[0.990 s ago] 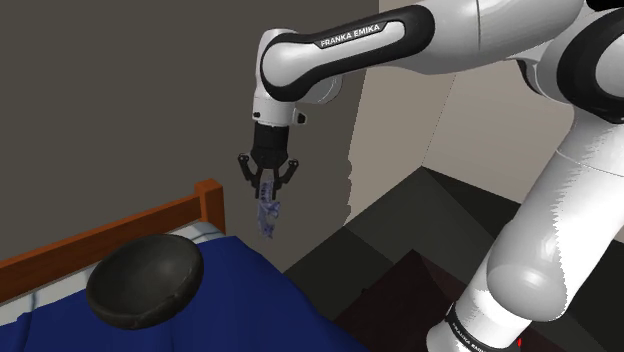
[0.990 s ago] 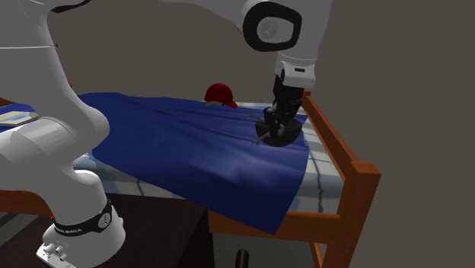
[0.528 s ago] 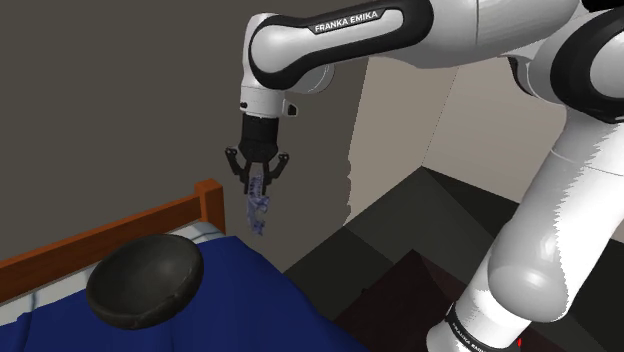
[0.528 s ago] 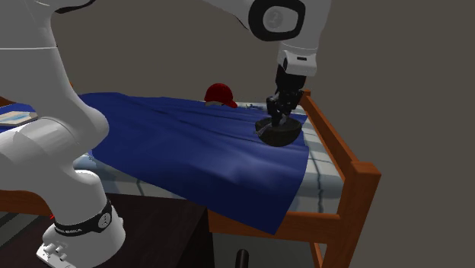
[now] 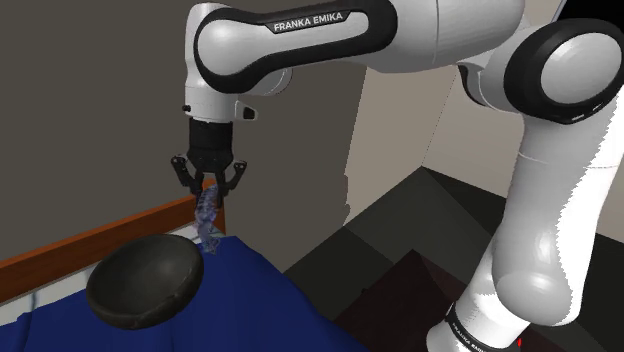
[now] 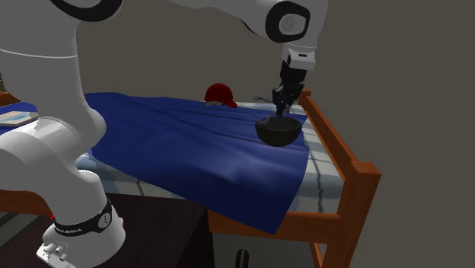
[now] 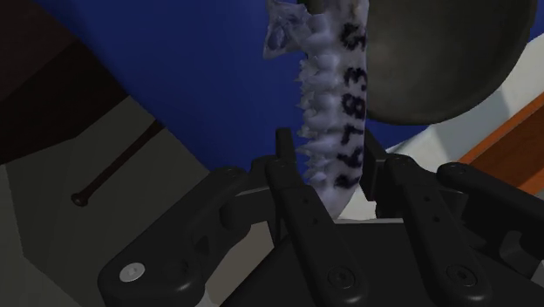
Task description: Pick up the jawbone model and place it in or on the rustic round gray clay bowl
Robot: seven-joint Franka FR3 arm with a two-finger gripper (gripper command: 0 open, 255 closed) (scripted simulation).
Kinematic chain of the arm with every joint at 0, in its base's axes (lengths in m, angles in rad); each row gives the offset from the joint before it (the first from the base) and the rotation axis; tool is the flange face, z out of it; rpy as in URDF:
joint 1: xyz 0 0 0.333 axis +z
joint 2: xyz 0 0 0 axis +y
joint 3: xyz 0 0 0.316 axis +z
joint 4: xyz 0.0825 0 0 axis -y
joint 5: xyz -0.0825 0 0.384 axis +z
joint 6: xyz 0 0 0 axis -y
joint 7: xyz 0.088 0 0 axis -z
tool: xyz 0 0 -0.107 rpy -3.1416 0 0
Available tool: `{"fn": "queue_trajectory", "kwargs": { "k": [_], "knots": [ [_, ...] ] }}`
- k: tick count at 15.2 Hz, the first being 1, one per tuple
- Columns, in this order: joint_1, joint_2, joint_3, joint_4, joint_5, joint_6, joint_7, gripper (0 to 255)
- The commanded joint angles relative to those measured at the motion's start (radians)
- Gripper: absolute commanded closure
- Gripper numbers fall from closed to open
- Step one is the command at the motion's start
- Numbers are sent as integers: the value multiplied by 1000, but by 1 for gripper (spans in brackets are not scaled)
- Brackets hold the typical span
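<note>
I'm pinching the jawbone model [image 7: 332, 105] in my claw [image 5: 209, 188], a pale bluish-white toothed strip with dark digits printed on it, hanging in the air close by the rim of the dark gray round bowl [image 5: 140, 285] on the blue blanket [image 5: 262, 312].

White letters reading "FRANKA EMIKA" stand on a dark band of the arm [image 5: 305, 22], and dark digits, seemingly "66783", run along the pale jawbone [image 7: 336, 105].

White arm [image 5: 555, 200], dark joints; black end effector [image 5: 209, 188], seemingly screw-studded.
</note>
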State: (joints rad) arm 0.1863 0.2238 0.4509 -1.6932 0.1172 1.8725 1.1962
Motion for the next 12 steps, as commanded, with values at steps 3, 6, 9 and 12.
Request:
{"fn": "queue_trajectory", "kwargs": {
  "k": [3, 6, 9, 12],
  "knots": [
    [79, 126, 18, 156, -61, -24, 104, 255],
    [149, 230, 21, 297, -108, -58, 172, 255],
    [192, 293, 18, 375, -133, -71, 204, 255],
    [188, 295, 17, 338, -134, -33, 200, 255]
  ]
}}
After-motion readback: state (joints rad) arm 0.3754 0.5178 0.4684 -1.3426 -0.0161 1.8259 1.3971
